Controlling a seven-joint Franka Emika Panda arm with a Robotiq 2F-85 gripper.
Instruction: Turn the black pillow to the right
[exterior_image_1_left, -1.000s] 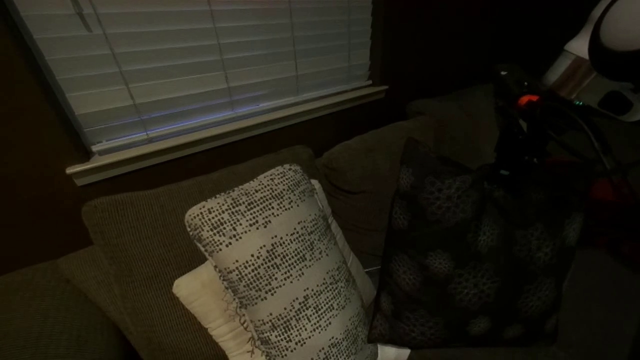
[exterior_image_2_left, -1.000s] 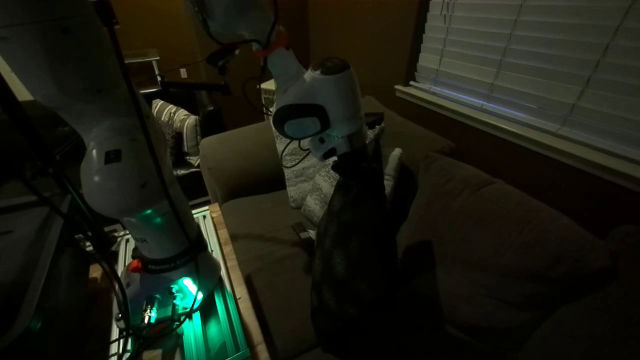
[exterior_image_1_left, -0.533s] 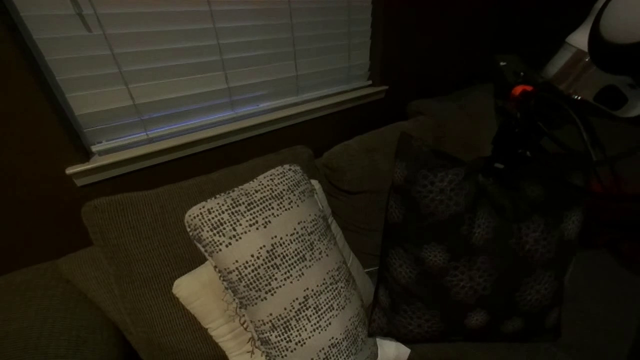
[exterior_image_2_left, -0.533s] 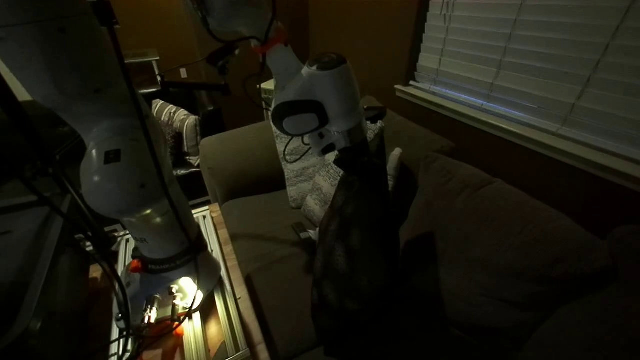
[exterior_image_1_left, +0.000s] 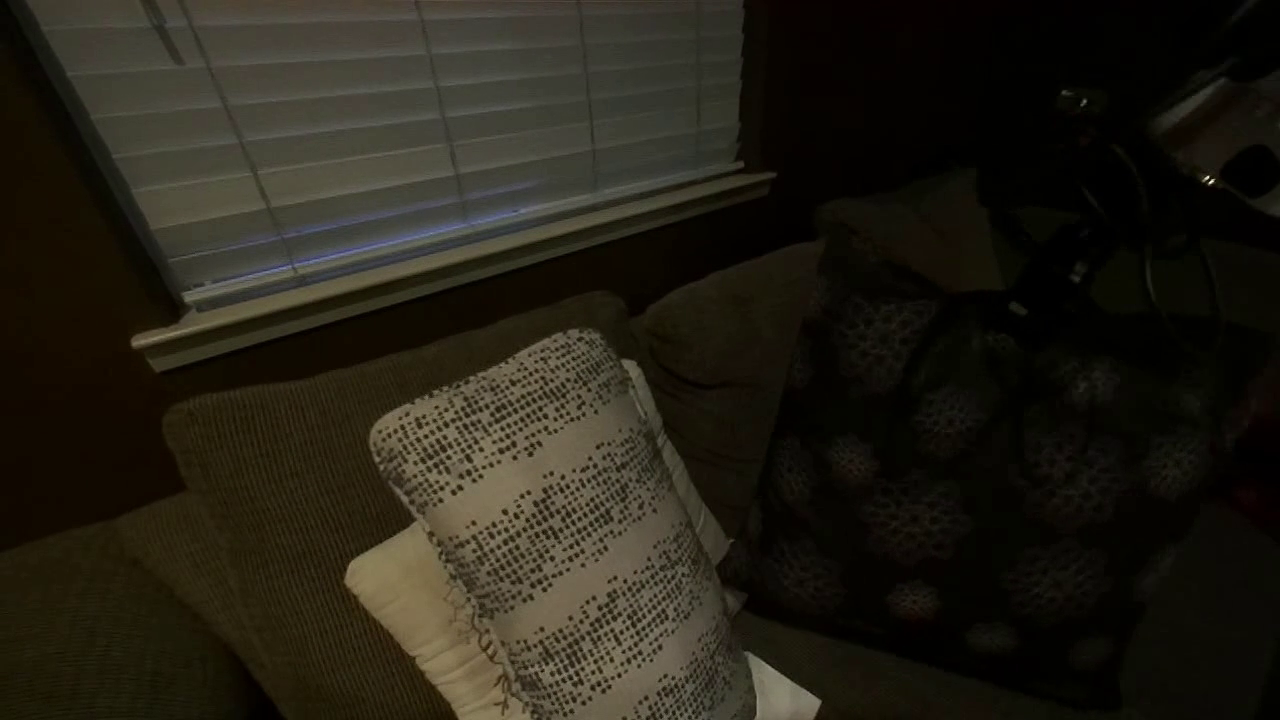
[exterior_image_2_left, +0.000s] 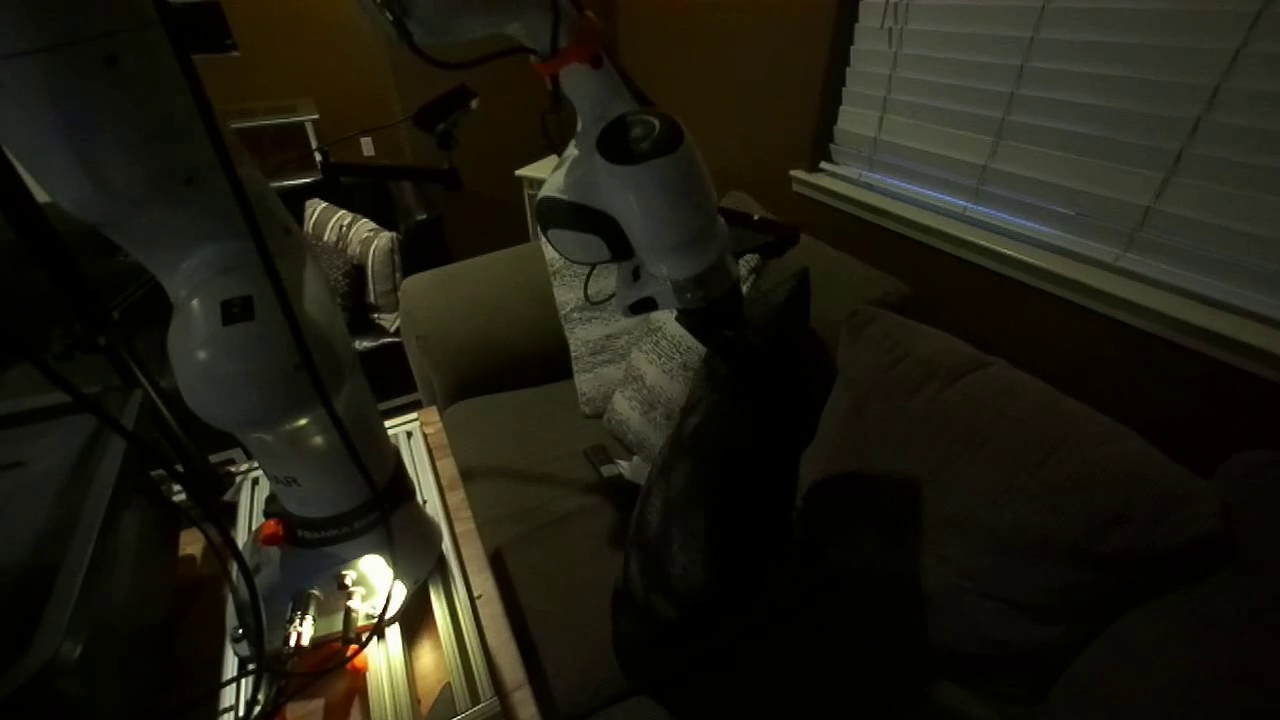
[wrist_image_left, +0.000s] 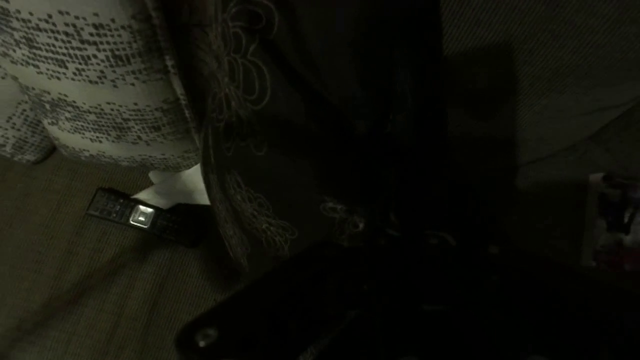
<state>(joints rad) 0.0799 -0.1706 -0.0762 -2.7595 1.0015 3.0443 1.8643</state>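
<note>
The black pillow (exterior_image_1_left: 960, 480) with pale floral patches stands upright but tilted on the sofa, its lower edge sloping down to the right in an exterior view. It also shows as a very dark shape in an exterior view (exterior_image_2_left: 720, 480) and in the wrist view (wrist_image_left: 280, 165). My gripper (exterior_image_1_left: 1020, 305) is at the pillow's top edge, where the fabric is creased and gathered at the fingers. It looks shut on that edge. The gripper also shows in an exterior view (exterior_image_2_left: 715, 325); in the wrist view its fingertips (wrist_image_left: 395, 235) are almost lost in darkness.
The speckled pillow (exterior_image_1_left: 560, 520) leans over the cream pillow (exterior_image_1_left: 410, 590), left of the black pillow. A remote control (wrist_image_left: 142, 215) lies on the sofa seat (wrist_image_left: 60, 260) beside a white piece (wrist_image_left: 180, 187). Sofa back cushions (exterior_image_2_left: 1000, 480) stand behind. Window blinds (exterior_image_1_left: 420, 130) are above.
The black pillow has turned with my gripper: its lower left corner has risen and its right side has moved right in an exterior view. The wrist has tilted. The other pillows have stayed put.
</note>
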